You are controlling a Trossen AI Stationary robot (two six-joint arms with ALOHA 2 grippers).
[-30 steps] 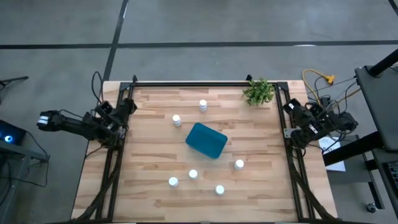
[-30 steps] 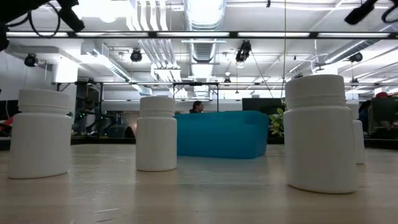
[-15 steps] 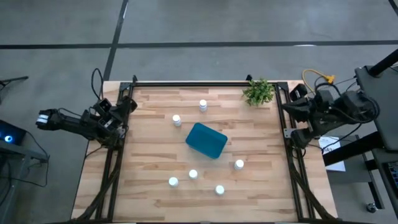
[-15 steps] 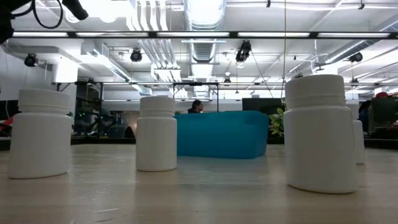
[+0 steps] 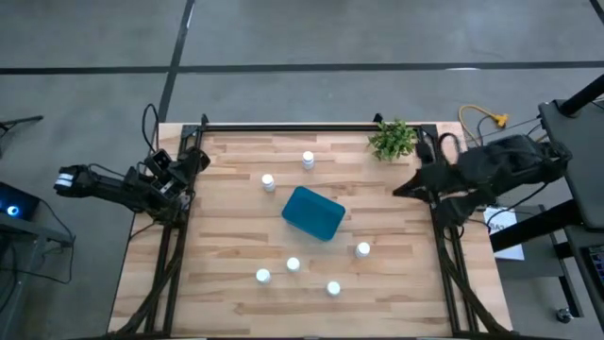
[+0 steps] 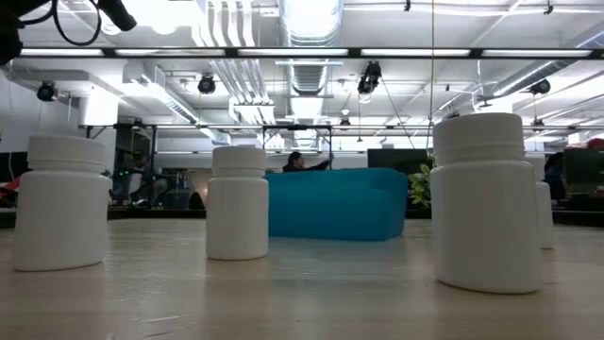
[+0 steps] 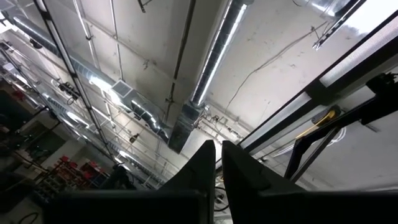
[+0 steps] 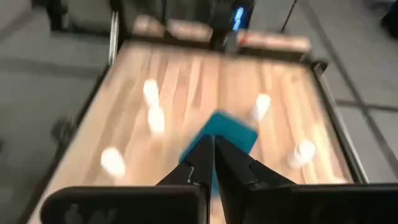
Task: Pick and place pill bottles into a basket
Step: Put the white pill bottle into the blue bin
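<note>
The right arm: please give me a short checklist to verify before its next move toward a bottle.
1. Six pill bottles upright on the table, e.g. the nearest one: ok.
2. Basket empty, with an open top: ok.
3. Right gripper over the table's right edge, carrying nothing: ok.
4. Right gripper's fingers open for a grasp: not ok, they are together.
5. Potted plant apart from the right arm: cannot tell, it is close.
6. Left gripper parked at the table's left edge, away from the bottles: ok.

Blurred in the right wrist view: bottles (image 8: pixel 151 91) and basket (image 8: pixel 231 134), the latter partly hidden behind closed right gripper (image 8: pixel 214 167) fingers.
</note>
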